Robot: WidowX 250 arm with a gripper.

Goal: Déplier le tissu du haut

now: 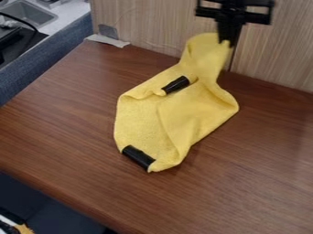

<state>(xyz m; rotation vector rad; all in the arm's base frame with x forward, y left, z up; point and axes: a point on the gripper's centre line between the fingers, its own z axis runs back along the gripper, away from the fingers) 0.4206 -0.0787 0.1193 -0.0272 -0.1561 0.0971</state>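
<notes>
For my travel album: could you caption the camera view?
A black pincer holds up one end of a yellow cloth, the rest lying folded on a brown table.

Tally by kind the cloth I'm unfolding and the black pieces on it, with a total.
Yellow cloth: 1
Black pieces: 2
Total: 3
</notes>
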